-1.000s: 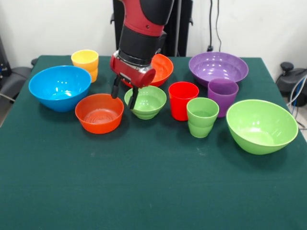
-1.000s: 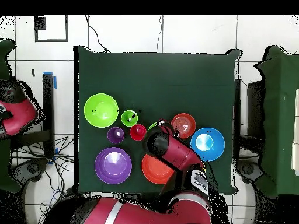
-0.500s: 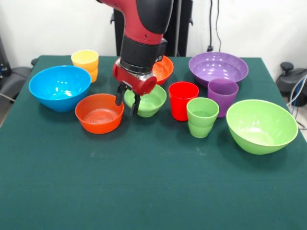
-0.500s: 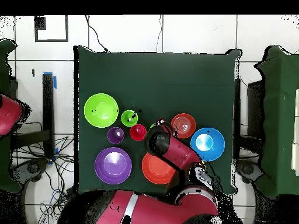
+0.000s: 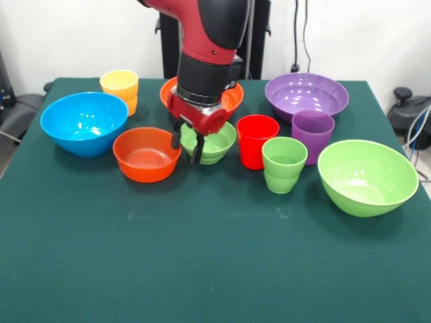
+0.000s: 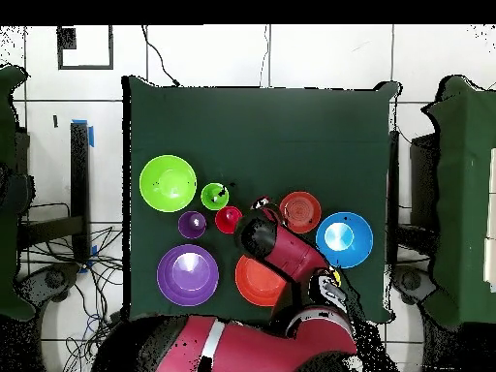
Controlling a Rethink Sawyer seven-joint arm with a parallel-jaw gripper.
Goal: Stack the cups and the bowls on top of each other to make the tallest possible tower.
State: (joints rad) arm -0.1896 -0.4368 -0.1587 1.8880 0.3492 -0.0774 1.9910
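End effector (image 5: 187, 143) fingers apart astride the small orange-red bowl's right rim

White wall (image 5: 377, 33), hanging black cables (image 5: 296, 33), dark green tabletop (image 5: 202, 269), white tiled floor (image 6: 320, 53)

Green-clothed table (image 5: 202, 269). Blue bowl (image 5: 84, 122) at 9 o'clock, yellow cup (image 5: 120, 87) at 10, purple bowl (image 5: 306, 94) at 1, large green bowl (image 5: 367, 176) at 3; centre: small orange-red bowl (image 5: 147, 155), red cup (image 5: 257, 140), green cup (image 5: 283, 163).
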